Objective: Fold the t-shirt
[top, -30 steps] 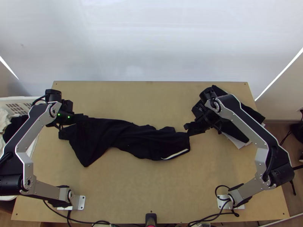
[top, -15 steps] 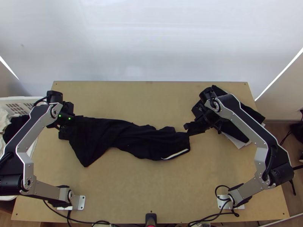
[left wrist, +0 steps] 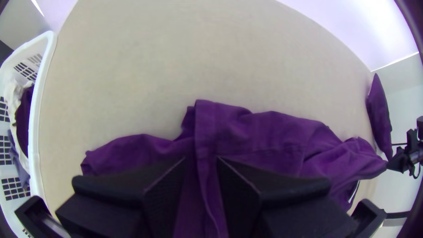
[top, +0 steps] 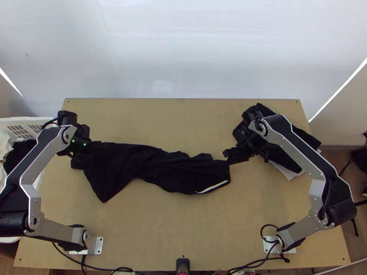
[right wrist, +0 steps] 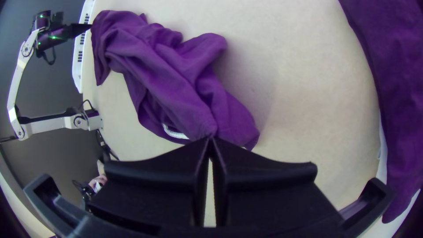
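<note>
In the top view, the black t-shirt lies bunched in a long uneven strip, a white stripe near its right end. My left gripper is over its left end. Seen in the left wrist view, the left gripper is open, with a raised fold of the t-shirt running between its fingers. At the strip's right end is my right gripper. The right wrist view has the right gripper shut on a gathered edge of the t-shirt, which looks purple there.
Another dark garment with white cloth under it lies at the table's back right, partly beneath the right arm. A white basket holding clothes stands beyond the left edge. Bare table stretches in front of the t-shirt.
My left gripper has shifted slightly towards the near edge over the t-shirt's left end. The right arm and the cloth look unchanged.
</note>
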